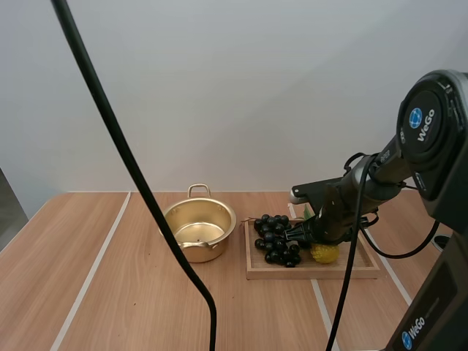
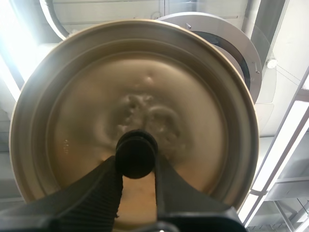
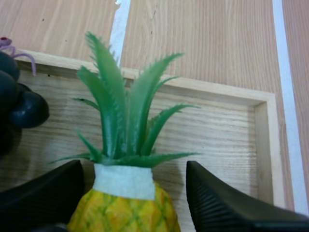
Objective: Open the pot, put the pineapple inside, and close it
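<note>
Clamped by its knob (image 2: pixel 135 153) in the left claw (image 2: pixel 136 165), the lid (image 2: pixel 145 77) is held clear of the open pot (image 1: pixel 199 230) so the pineapple (image 3: pixel 124 208), flanked on the tray (image 3: pixel 217 125) by the spread right claw (image 3: pixel 133 179), can be dropped in.

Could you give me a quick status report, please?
Left gripper shut on lid by its knob. Right gripper open around pineapple in wooden tray. Pot open on table. Grapes beside pineapple.
</note>
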You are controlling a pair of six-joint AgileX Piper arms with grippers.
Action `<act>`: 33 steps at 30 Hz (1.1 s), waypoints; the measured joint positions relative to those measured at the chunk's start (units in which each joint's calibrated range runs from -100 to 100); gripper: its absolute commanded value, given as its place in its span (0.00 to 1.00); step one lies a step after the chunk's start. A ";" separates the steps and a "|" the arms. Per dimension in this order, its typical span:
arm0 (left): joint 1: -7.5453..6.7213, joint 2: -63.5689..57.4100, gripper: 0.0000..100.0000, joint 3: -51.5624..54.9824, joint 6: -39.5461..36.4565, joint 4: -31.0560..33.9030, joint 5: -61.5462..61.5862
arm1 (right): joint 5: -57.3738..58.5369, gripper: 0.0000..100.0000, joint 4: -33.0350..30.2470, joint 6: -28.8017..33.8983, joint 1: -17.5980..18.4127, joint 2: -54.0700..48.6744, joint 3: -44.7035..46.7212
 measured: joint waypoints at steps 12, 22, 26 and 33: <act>0.00 0.00 0.00 0.00 0.00 1.26 0.00 | -0.45 0.00 -0.92 0.00 0.00 -0.10 0.00; 0.00 0.00 0.00 0.00 0.00 2.31 0.00 | 0.96 0.00 1.57 0.00 0.00 -14.70 -7.12; 0.00 0.00 0.00 0.00 0.00 2.31 0.00 | -1.89 0.00 3.20 0.00 0.00 -23.10 -10.12; 0.00 0.00 0.00 0.00 0.00 2.31 0.00 | -7.73 0.00 5.88 0.00 0.00 -33.00 -10.80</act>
